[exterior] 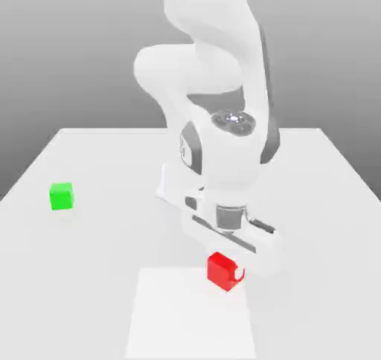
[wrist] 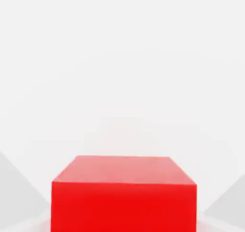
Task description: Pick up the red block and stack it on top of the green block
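Note:
The red block (exterior: 218, 271) is a small glossy cube low over the white table (exterior: 89, 277), near its front, right of centre in the exterior view. My gripper (exterior: 227, 266) points straight down over it and is shut on it, with one white fingertip (exterior: 239, 274) pressed against the block's right face. In the hand view the red block (wrist: 123, 197) looms very close, with its top face and one side showing. The green block (exterior: 62, 195) is a small bright cube sitting alone on the table, far off toward the exterior view's left.
The arm's bulky white links (exterior: 216, 76) rise behind the gripper from the table's back middle. A paler rectangle (exterior: 190, 321) marks the tabletop at the front, just under the red block. Open tabletop lies between the two blocks.

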Action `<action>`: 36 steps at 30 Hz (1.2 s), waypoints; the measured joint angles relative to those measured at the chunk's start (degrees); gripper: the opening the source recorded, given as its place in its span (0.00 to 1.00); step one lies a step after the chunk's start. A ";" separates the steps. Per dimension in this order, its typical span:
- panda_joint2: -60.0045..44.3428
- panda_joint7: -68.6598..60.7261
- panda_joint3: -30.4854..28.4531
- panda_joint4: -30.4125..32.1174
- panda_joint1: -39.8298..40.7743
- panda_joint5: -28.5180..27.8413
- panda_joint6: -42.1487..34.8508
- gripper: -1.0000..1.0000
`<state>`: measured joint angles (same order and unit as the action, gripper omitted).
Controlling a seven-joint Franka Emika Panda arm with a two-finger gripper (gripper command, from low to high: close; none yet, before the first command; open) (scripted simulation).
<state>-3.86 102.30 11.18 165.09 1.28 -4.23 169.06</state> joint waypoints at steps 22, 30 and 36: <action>17.09 -10.07 -30.13 2.13 36.97 -8.36 -14.18 0.00; 19.52 -13.71 -42.57 2.47 52.71 -12.50 -16.12 0.00; 11.59 -23.46 -47.66 2.37 45.60 1.04 -9.49 0.00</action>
<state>7.73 78.84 -36.48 167.46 46.88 -3.19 159.56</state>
